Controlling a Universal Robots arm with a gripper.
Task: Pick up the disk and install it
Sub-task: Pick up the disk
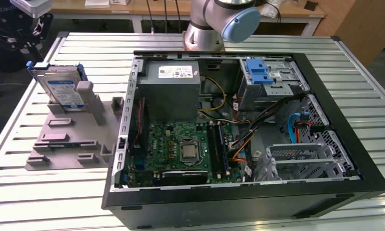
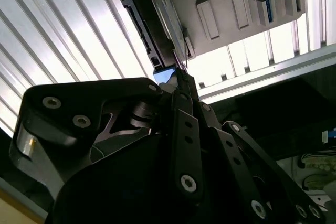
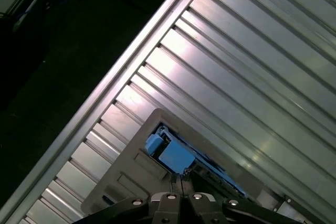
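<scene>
One disk, flat silver metal, blue plastic frame, upright in ridged grey stand by worktop edge, exterior view's left; black tool poised above, fingers together.

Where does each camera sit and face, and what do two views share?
Exterior view: off the arm, looking down on the open black computer case and the disk, a silver hard drive in a blue plastic bracket; the arm's grey base shows.
First wrist view: on the wrist, facing past the shut black gripper to the disk.
Second wrist view: on the wrist, along the gripper at the disk's edge.
Shared: both wrist views show the disk in its grey holder.
</scene>
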